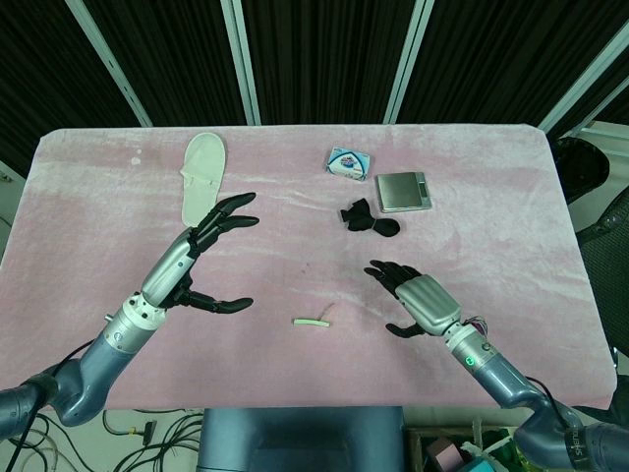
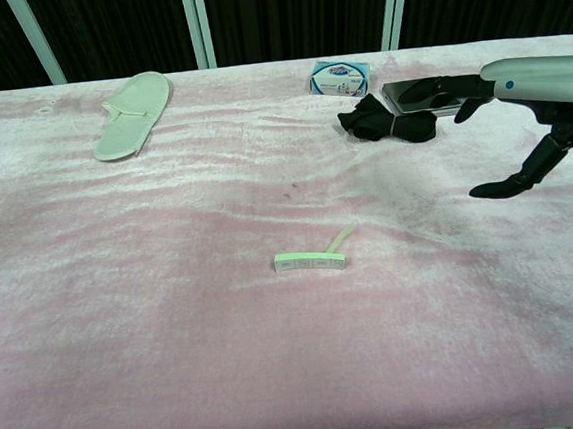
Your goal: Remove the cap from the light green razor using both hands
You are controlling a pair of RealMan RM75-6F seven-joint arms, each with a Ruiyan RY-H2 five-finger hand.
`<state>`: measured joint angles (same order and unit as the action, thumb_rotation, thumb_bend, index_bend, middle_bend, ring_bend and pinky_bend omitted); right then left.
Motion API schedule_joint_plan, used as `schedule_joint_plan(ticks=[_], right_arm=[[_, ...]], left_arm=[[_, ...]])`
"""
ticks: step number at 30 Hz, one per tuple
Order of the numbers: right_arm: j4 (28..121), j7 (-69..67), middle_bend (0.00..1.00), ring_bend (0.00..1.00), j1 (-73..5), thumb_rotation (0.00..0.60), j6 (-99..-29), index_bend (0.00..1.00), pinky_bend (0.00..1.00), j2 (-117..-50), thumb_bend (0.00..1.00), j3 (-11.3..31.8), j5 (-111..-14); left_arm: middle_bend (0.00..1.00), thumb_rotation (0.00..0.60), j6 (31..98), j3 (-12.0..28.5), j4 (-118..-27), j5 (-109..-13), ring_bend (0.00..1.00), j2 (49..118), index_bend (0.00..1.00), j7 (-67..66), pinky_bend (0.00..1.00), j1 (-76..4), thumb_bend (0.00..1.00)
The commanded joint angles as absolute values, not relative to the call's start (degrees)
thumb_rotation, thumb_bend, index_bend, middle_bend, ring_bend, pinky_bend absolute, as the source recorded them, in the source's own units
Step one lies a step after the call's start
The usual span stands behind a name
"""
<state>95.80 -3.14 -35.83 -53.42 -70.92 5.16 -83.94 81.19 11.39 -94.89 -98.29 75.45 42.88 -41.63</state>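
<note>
Nothing is done yet: the light green razor (image 1: 312, 321), apparently capped, lies untouched on the pink table cover (image 1: 88, 206) between the left hand (image 1: 201, 258) and the right hand (image 1: 418, 299), both spread wide and empty, so grasping and uncapping remain.

A lab or test setup: a table (image 1: 88, 197) under a pink cloth stands before black curtains (image 1: 314, 59) on metal frames, cables (image 1: 147, 433) trail beneath, and unrelated props, a slipper (image 1: 201, 177) and scale (image 1: 403, 190), lie about.
</note>
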Motion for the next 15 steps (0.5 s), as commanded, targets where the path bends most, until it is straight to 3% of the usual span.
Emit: schedule_joint_plan(ticks=[1, 15], right_arm=[[95.62, -2.9, 0.0, 0.06, -35.85, 0.6, -53.88, 0.0, 0.15, -71.16, 0.23, 4.91, -84.51], [96.0, -2.84, 0.0, 0.06, -35.81, 0.6, -54.79, 0.0, 0.15, -70.47, 0.23, 5.24, -83.92]], left_arm=[[0.02, 0.6, 80.88, 11.23, -95.13, -98.32, 0.0, 75.53, 0.14, 42.1, 0.01, -41.84, 0.19], [0.02, 0.6, 80.8, 10.93, -95.82, -98.03, 0.0, 75.4, 0.14, 40.17, 0.03, -41.82, 0.19]])
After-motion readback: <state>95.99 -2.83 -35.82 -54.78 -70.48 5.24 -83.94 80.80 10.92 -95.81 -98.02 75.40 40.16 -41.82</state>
